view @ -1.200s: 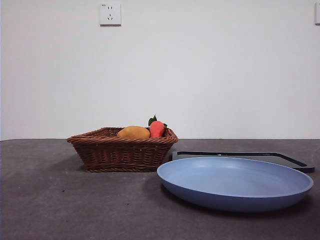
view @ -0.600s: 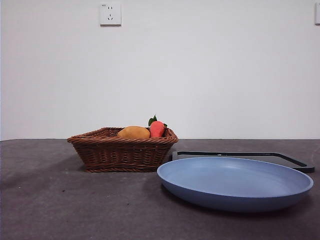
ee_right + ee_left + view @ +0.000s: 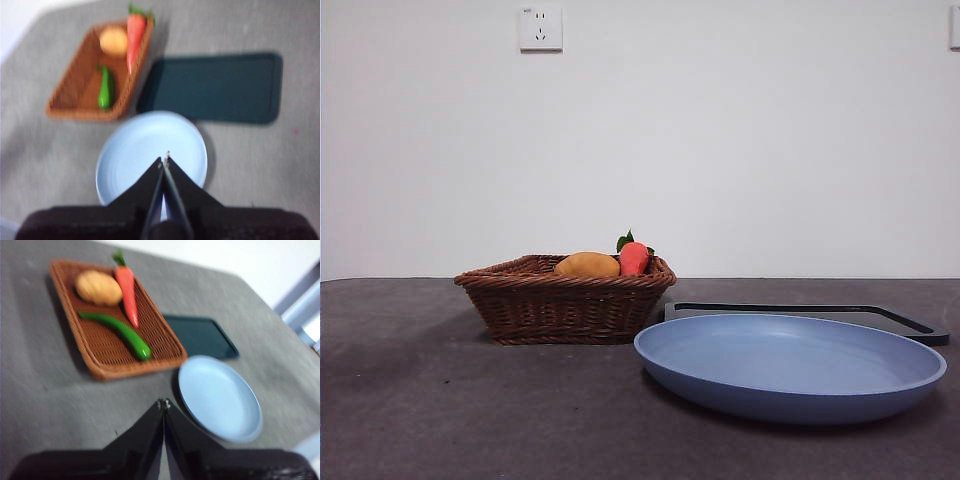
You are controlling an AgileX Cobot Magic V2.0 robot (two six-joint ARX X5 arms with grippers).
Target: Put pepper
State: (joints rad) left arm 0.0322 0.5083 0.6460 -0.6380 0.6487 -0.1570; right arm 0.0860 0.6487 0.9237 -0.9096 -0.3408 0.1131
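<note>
1. The pepper [image 3: 117, 333] lies inside the basket [image 3: 107, 371], beside the carrot [image 3: 127, 287] and near the yellow fruit [image 3: 98, 287]. Nothing is touching it, so by my reading the task has not begun.

2. The left gripper [image 3: 163, 403] hangs high above the table with its 2 jaws pressed together, holding nothing. The pepper sits ahead of its tips, well apart from them. The blue plate [image 3: 220, 400] lies just beside the tips, closer than the basket.

3. The right gripper [image 3: 164, 160] is also pinched closed and holds nothing. It hovers high up, short of the plate [image 3: 150, 145]; the basket [image 3: 75, 107] with the pepper [image 3: 105, 89] lies farther out, and the dark tray [image 3: 215, 87] is beyond the plate.

4. From the front view neither arm shows. The basket [image 3: 565, 300] stands behind the plate [image 3: 790, 365], and only the fruit [image 3: 586, 265] and carrot [image 3: 634, 257] peek over its rim; the pepper is hidden there.

5. Left to do, as I judge it: spread 1 gripper's jaws, reach into the basket, grip the pepper, lift it out, and set it down. The bare plate looks the likely place, though the task does not say.
</note>
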